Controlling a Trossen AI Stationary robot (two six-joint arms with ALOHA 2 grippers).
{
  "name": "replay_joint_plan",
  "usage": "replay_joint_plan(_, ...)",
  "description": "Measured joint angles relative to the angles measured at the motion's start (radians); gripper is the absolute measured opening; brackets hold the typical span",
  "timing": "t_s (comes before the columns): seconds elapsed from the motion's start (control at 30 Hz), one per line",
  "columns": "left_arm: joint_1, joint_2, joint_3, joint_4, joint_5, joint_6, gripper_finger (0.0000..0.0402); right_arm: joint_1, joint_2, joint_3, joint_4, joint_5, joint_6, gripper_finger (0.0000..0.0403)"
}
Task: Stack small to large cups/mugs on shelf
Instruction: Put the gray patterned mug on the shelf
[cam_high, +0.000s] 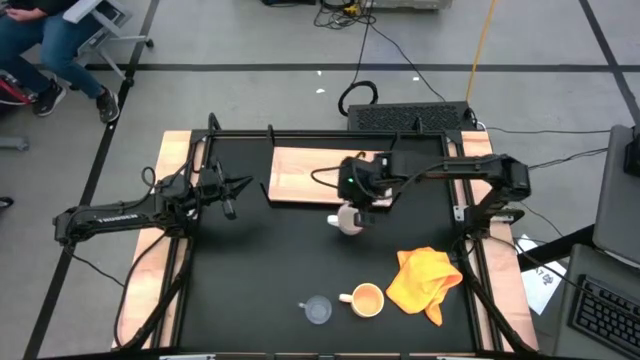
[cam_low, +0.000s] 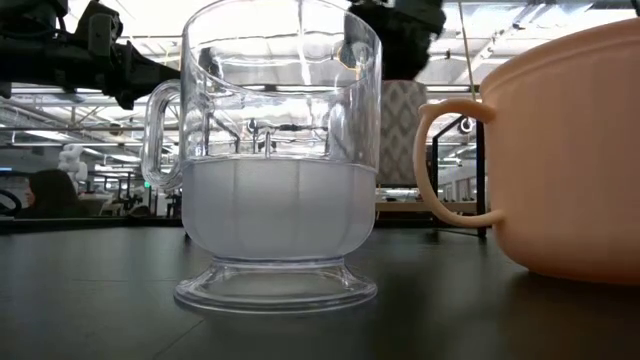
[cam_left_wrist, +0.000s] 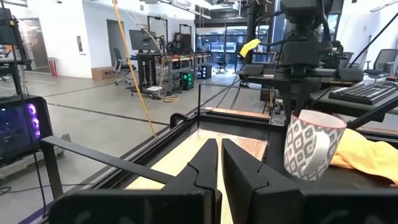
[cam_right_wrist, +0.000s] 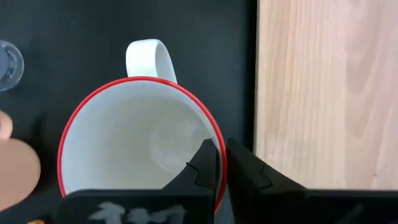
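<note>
The white mug (cam_right_wrist: 140, 146) is held by its rim in the clamped right claw (cam_right_wrist: 222, 163), just beside the shelf (cam_high: 310, 172). It should be kept upright and lowered flat onto the shelf before release. Three vessels are counted: this mug, an orange mug (cam_high: 366, 299) and a clear cup (cam_high: 318, 311), both well apart from the shelf. The left claw (cam_left_wrist: 219, 163) is pressed together, waiting beside the shelf.

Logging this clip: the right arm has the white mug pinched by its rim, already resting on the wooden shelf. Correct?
Not quite. The right gripper does pinch the white mug by its rim, but the mug is beside the shelf, over the black tabletop, not on the wood. The right wrist view shows it.
</note>
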Motion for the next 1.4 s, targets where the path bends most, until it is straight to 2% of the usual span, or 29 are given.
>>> replay_joint_plan(0.27, 0.000, 0.000, 0.000, -0.001, 0.000, 0.000, 0.0024, -0.037, 0.097, 0.201, -0.077, -0.001, -0.059, 0.0006)
replay_joint_plan(0.43, 0.000, 0.000, 0.000, -0.007, 0.000, 0.001, 0.0024, -0.047, 0.146, 0.269, -0.094, -0.002, -0.073, 0.0006)
replay_joint_plan(1.03, 0.000, 0.000, 0.000, -0.013, 0.000, 0.001, 0.0024, -0.047, 0.168, 0.274, -0.107, -0.024, -0.080, 0.0008)
replay_joint_plan(1.2, 0.000, 0.000, 0.000, -0.013, 0.000, 0.000, 0.0024, -0.052, 0.168, 0.274, -0.063, -0.025, -0.094, 0.0007)
replay_joint_plan(1.4, 0.000, 0.000, 0.000, -0.013, 0.000, 0.000, 0.0024, -0.115, 0.168, 0.274, -0.018, -0.103, -0.094, 0.0006)
